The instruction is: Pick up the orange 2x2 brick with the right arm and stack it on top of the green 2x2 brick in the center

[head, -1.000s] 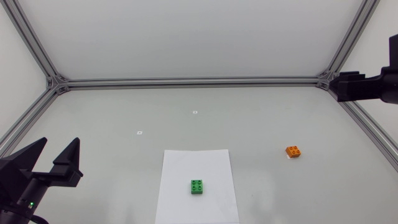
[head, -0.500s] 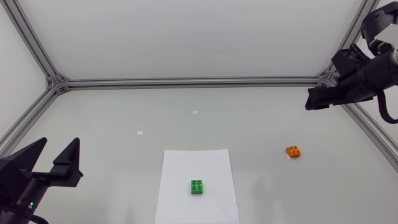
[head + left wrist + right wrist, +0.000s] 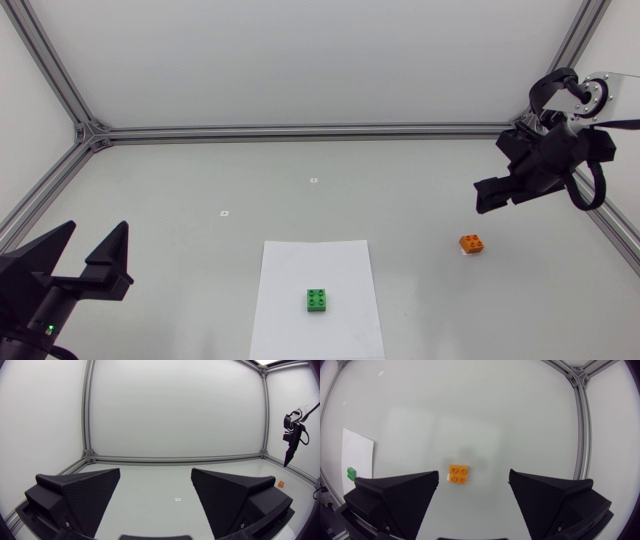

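Orange brick [image 3: 458, 473] lies studs up on the table [image 3: 520, 420], just ahead of the right gripper [image 3: 474, 479], whose fingers stand wide apart and hold nothing. It sits nearer one finger than the other, so I judge the gripper should centre over it, square its fingers to two opposite sides, then descend and close. Farther off, the green brick [image 3: 318, 299] sits on the paper [image 3: 340, 260]. Farthest, the left gripper [image 3: 96, 232] is spread and empty.
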Controlling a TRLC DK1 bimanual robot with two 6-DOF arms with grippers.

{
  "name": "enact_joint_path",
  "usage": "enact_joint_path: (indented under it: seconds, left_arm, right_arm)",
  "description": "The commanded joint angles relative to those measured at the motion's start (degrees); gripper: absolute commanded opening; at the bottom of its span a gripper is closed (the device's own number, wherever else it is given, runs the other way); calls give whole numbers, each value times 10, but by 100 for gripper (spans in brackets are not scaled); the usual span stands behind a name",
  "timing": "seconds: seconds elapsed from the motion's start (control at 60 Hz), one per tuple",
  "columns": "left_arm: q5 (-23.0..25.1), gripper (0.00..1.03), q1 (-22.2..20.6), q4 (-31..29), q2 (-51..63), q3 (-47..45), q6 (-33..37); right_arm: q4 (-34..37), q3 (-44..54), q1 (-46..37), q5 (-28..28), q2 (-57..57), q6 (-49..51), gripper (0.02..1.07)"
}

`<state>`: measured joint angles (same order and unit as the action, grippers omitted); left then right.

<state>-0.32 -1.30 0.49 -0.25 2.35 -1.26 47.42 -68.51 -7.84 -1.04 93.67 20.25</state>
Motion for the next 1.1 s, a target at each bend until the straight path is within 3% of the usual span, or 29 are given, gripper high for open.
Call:
enact_joint_path:
  seconds: [0.0, 0.483, 0.85, 1.083]
  left_arm:
    - [2, 99, 2, -8, -5, -23, 7]
    - [2, 99, 2, -8, -5, -23, 7]
    - [2, 99, 2, -8, -5, -23, 7]
    - [2, 99, 2, -8, -5, -23, 7]
  right_arm:
    - [5, 12, 10, 4, 39, 14, 102]
    - [-40, 54, 14, -3, 114, 18, 101]
    - [-61, 54, 10, -11, 143, 15, 92]
    - [-62, 52, 10, -20, 141, 14, 78]
